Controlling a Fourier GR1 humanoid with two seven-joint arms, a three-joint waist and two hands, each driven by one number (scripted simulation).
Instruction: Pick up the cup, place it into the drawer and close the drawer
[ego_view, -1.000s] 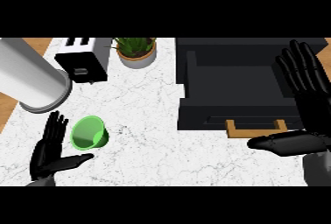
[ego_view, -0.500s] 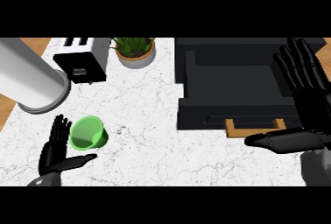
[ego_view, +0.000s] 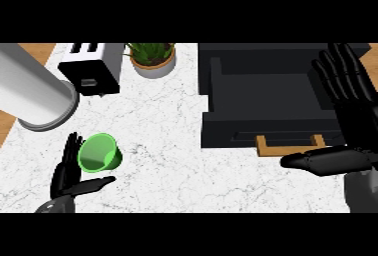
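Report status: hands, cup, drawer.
Left hand open beside the green cup, no grasp yet. Right hand open at the drawer's right side. Drawer open. Counter between cup and drawer unobstructed.

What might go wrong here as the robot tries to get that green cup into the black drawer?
The green cup stands upright on the counter, beside the open left hand, not held. A nudge might tip it over instead of a grasp. The open drawer sits far across the counter, so carrying the cup there gives plenty of room for a slip. The right hand hangs open over the drawer's right side and might get in the way of the placing.
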